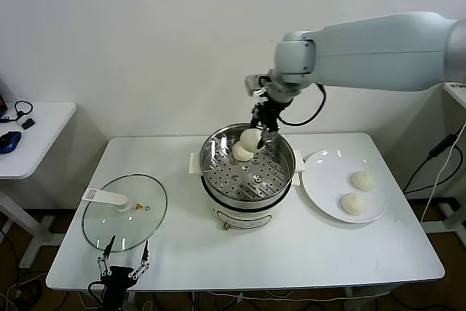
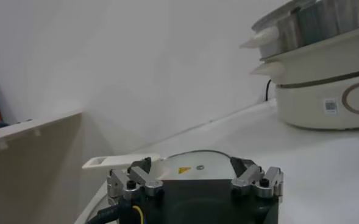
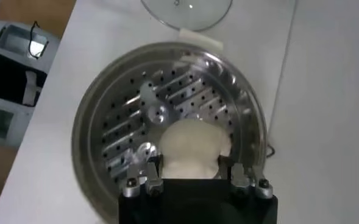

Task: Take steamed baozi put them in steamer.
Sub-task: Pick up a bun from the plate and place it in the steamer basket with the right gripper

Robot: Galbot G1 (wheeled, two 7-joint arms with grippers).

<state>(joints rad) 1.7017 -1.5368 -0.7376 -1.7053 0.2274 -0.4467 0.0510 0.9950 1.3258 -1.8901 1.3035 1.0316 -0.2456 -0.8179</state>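
Fingers (image 3: 144, 176) of the right gripper (image 1: 260, 135) are seen pinched on a steamed baozi (image 1: 250, 140), one on either side of it, and the bun is held just above the far part of the steamer (image 1: 247, 204). In the right wrist view the held bun (image 3: 190, 149) fills the space between the fingers, with the perforated tray (image 3: 145, 112) spread out beneath and beyond them. A second baozi (image 1: 240, 154) lies on the tray just below and beside the fingertips, toward the robot's left; whether it touches the held one cannot be told. The steamer stands at the middle of the white bench (image 1: 328, 242), its white side handles projecting at either side.

Well to the right of the fingers, a flat white plate (image 1: 320, 187) rests on the bench just beside the steamer, and two more baozi (image 1: 362, 180) (image 1: 352, 204) lie on it, apart from each other.

Far to the left of the working fingers, a round glass lid (image 1: 125, 213) with a white handle lies flat on the bench. The left gripper (image 1: 124, 258) is parked low at the bench's near edge, just in front of that lid, with its fingers (image 2: 132, 181) spread and nothing between them. A second white table (image 1: 44, 132) stands beyond, to the left.
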